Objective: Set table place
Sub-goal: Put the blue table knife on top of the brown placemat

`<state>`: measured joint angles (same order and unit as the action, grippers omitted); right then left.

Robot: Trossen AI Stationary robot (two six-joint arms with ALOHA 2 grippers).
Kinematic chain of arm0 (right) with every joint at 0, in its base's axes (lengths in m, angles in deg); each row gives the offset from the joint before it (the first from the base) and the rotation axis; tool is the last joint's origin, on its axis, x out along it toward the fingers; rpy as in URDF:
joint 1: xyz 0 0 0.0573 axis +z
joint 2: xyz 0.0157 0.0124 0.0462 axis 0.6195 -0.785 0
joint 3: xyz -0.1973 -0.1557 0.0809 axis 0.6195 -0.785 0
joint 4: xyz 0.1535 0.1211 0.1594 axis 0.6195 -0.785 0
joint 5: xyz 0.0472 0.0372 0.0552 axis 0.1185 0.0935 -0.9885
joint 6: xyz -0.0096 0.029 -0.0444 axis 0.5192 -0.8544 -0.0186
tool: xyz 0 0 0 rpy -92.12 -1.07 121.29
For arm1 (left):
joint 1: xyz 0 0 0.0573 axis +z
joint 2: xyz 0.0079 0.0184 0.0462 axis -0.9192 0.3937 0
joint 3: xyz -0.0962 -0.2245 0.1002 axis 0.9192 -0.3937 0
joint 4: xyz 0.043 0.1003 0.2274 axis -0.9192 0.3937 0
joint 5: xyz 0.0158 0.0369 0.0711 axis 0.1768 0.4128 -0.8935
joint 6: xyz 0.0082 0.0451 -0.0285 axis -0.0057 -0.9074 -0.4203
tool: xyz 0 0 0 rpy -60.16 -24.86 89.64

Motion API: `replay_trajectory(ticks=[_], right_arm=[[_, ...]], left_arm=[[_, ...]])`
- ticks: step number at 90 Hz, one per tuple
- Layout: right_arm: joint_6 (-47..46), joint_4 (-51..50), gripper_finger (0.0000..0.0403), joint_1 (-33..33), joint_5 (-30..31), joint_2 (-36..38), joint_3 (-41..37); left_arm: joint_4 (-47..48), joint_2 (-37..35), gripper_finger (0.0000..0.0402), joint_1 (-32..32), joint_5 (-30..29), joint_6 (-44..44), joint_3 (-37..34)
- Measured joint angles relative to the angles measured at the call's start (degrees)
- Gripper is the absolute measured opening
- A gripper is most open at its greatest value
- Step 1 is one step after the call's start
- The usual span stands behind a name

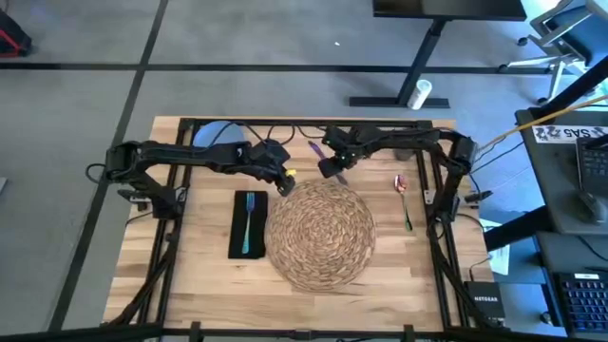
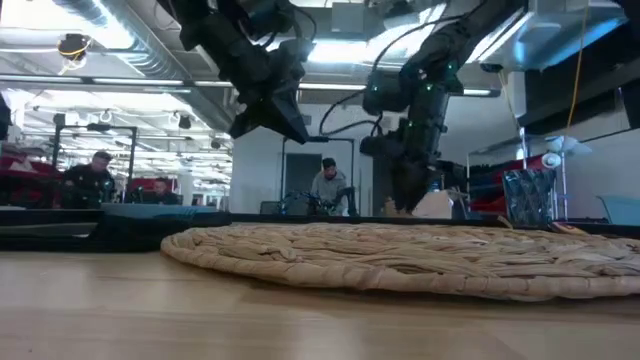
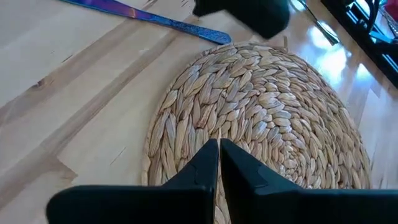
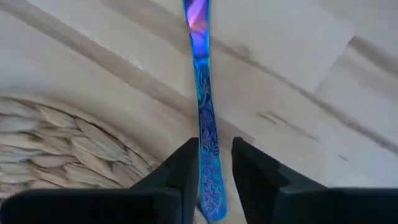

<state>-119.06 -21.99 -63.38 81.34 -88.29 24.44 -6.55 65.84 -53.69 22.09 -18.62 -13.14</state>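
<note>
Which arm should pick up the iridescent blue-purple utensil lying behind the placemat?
Probably the right. The right gripper already straddles the utensil, fingers open on either side of its handle. The left gripper is shut and hangs over the placemat, off to one side of it.

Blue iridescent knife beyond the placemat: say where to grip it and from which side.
Grip the knife across its narrow patterned handle, coming straight down: it lies flat on the table, too thin for a side approach. The right tool already straddles that handle, open.
</note>
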Motion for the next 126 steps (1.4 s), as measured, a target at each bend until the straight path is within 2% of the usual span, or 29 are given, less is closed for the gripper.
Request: replay_trajectory(ticks=[27, 87, 97, 111, 126], right_arm=[[-0.1, 3.6, 0.0079, 0.0, -4.0, -2.1, -3.1], [0.0, 4.9, 0.0078, 0.3, -4.2, -2.4, -3.3], [0.0, 5.1, 0.0060, 0.3, -4.5, -2.4, -3.3], [1.1, 5.2, 0.0009, 0.4, -4.4, -2.4, -3.3], [1.4, 5.1, 0.0006, 0.4, -4.0, -2.4, -3.3]], left_arm=[[0.1, 0.0, 0.0000, 0.0, 0.0, 0.4, 0.0], [0.1, 0.0, 0.0000, 0.0, 0.0, 0.2, 0.0], [0.1, 0.0, 0.0000, 0.0, 0.0, 0.2, 0.0], [0.1, 0.0, 0.0000, 0.0, 0.0, 0.2, 0.0], [0.1, 0.0, 0.0000, 0.0, 0.0, 0.2, 0.0]])
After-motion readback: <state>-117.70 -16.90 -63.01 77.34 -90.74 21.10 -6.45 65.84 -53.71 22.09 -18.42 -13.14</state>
